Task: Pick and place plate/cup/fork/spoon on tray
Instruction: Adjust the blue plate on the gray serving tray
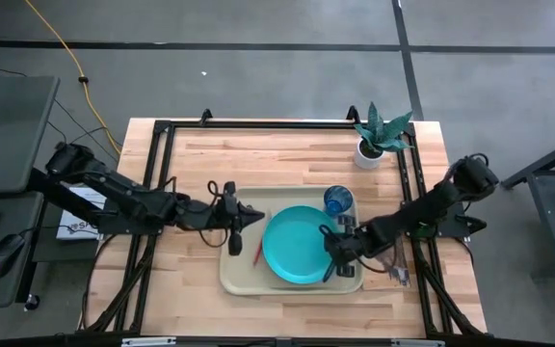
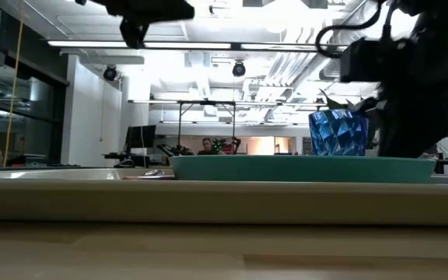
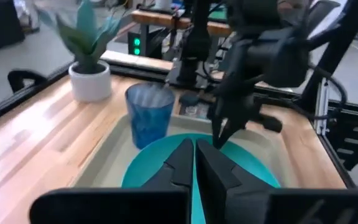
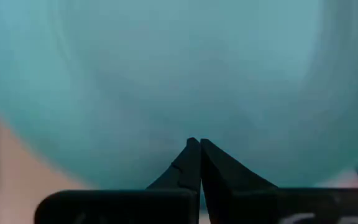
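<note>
From my seat at the controls, the nearest thing is the wooden table [image 1: 200,164], pale butcher-block planks with a dark metal frame around the work area. On it lies the tray [image 1: 242,280], a smooth beige plastic rectangle with rounded corners and a raised rim. The plate [image 1: 295,246] sits flat in the tray's middle, round, plain turquoise plastic, matte. Just left of the plate, on the tray floor, I can see the fork [image 1: 257,251] only as a thin red-pink sliver; its tines I cannot make out.

The right gripper [image 1: 330,238] is over the plate's right edge, and in its wrist view the fingers [image 4: 194,165] are pressed together with nothing between them, the turquoise surface filling the view beyond. The left gripper [image 1: 256,217] hangs over the tray's upper left part, just beside the plate's rim; its fingers [image 3: 182,163] are likewise pressed together and pinch nothing.

Farther back, the cup [image 1: 338,200] stands upright in the tray's far right corner, just beside the plate: translucent dark blue, with a faceted wall in the low view. Beyond the tray, near the table's far right corner, stands a white pot with a green spiky plant [image 1: 378,135]. I can read no writing anywhere on these things.
</note>
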Controlling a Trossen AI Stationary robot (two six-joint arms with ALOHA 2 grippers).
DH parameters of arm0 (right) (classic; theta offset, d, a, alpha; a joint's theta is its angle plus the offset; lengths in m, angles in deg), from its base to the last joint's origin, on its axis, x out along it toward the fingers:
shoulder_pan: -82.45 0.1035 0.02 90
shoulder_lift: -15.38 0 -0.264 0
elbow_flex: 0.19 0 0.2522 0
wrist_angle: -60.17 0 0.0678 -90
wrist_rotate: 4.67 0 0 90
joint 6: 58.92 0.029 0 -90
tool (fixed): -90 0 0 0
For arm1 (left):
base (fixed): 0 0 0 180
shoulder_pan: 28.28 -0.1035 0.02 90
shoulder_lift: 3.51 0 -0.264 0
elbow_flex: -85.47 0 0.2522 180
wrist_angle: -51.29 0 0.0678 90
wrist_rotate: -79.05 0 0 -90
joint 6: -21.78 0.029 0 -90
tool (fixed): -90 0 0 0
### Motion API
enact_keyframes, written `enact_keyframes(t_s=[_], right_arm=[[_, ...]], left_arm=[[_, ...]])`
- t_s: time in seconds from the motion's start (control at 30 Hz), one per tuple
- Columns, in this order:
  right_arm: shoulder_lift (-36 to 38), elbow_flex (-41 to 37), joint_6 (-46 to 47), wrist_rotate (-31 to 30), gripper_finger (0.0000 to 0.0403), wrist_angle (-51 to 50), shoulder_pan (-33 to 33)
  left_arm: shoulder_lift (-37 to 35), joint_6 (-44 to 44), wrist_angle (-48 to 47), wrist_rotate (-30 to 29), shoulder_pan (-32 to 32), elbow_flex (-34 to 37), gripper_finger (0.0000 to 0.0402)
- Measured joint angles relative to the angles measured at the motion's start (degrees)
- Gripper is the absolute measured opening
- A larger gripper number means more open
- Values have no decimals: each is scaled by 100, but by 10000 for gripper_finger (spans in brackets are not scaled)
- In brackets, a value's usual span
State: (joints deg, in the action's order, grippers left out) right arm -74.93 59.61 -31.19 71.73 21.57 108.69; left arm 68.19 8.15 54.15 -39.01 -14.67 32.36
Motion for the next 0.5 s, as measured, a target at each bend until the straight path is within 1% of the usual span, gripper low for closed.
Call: enact_keyframes(t_s=[0.17, 0.23, 0.33, 0.5], right_arm=[[373, 2, 380, -249, 0, -522, 249], [406, 2, 547, -286, 0, -589, 299], [398, 2, 793, -295, 0, -759, 326], [367, 2, 831, -316, 0, -787, 325]], left_arm=[[-208, -110, -125, 102, -114, 13, 0], [-294, -110, -234, 125, -85, 33, 0], [-371, -114, -142, 113, 3, 2, 0], [-439, -64, -148, 42, 162, 22, 0]])
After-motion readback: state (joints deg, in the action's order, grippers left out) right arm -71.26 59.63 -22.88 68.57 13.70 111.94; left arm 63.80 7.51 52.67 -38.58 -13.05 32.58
